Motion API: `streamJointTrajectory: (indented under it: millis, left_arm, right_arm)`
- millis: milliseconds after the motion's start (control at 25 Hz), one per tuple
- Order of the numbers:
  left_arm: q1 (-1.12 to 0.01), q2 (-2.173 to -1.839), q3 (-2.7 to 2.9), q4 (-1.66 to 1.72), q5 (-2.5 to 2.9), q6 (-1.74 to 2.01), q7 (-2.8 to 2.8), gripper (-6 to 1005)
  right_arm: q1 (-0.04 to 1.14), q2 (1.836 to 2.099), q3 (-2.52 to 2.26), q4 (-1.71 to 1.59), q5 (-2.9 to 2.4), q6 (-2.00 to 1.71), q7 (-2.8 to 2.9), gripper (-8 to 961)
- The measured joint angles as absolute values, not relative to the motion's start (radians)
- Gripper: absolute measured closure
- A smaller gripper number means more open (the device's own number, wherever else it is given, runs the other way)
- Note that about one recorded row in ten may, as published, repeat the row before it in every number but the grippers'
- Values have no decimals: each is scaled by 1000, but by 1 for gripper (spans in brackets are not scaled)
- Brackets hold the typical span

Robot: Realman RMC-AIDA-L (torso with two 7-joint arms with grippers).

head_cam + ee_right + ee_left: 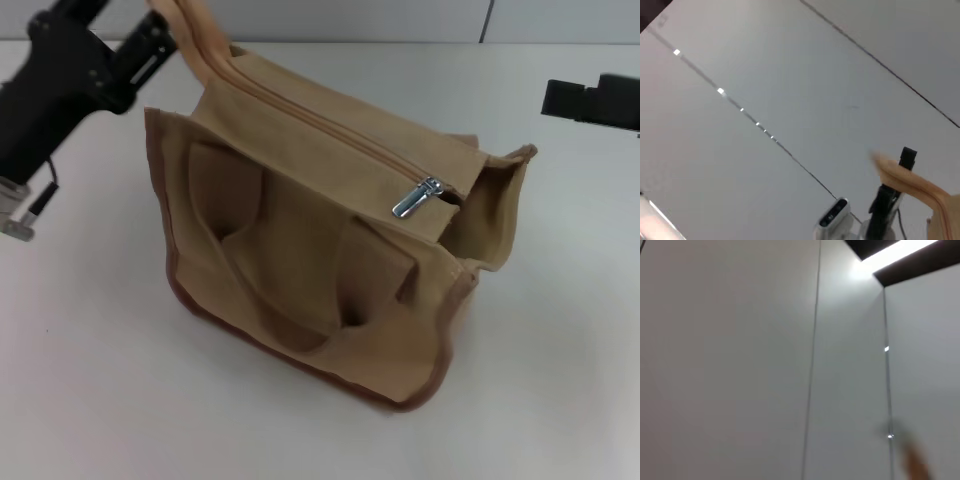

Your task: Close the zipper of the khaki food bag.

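Over on the left, the left jaws [165, 30] are up at the far corner of the khaki food bag [330, 270], open by the light tan handle [205, 45] that rises from the bag's far end. The black left arm [55, 85] runs away from them toward the near left edge of the head view. From those jaws the zipper [340, 130] runs diagonally down and to the right along the bag's top, its tan tape looking closed along most of that length. The silver slider and pull tab [418, 197] sit near the far end of the line from the left jaws, well apart from them, with the pull lying tilted on the fabric. Just beyond the slider the bag's mouth gapes open in a dark pocket, the side panel [500, 210] flaring outward. On the front face, a darker brown handle [290, 300] droops in a loop against the pocket. The bag stands on the white surface [100, 380]. Farther right, the right jaws [590, 100] hang at the head view's edge, apart from the bag and touching nothing; whether they are open or closed cannot be told. In the right wrist view the tan handle [910, 182] shows with a black finger [907, 157] of the left jaws by it.
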State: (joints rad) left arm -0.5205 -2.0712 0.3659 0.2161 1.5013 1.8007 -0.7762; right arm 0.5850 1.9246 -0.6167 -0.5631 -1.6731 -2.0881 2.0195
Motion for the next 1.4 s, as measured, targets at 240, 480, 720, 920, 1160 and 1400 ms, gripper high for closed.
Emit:
streamJointTrajectory:
  millis: [240,480,720,920,1160,1400]
  left_arm:
    - [-514,-2069,466,367,1504,1945,-937,229]
    - [-467,-2068,714,478,1505,1995,-1009,188]
    - [-397,-2065,873,499,1506,1991,-998,161]
    - [-360,-2064,876,496,1509,1980,-998,161]
    - [-340,-2066,884,494,1599,1895,-975,161]
    - [-337,-2068,888,493,1625,1834,-969,161]
  right_arm:
    - [570,1967,-623,-568,-1675,-2112,1731,281]
    - [552,2001,-712,-570,-1743,-2144,1494,250]
    - [513,2023,-866,-571,-1802,-2176,1327,250]
    - [508,2067,-912,-556,-1915,-2048,1293,250]
    - [547,2083,-942,-462,-1940,-1811,1244,250]
    - [555,2083,-926,-461,-1935,-1674,1248,250]
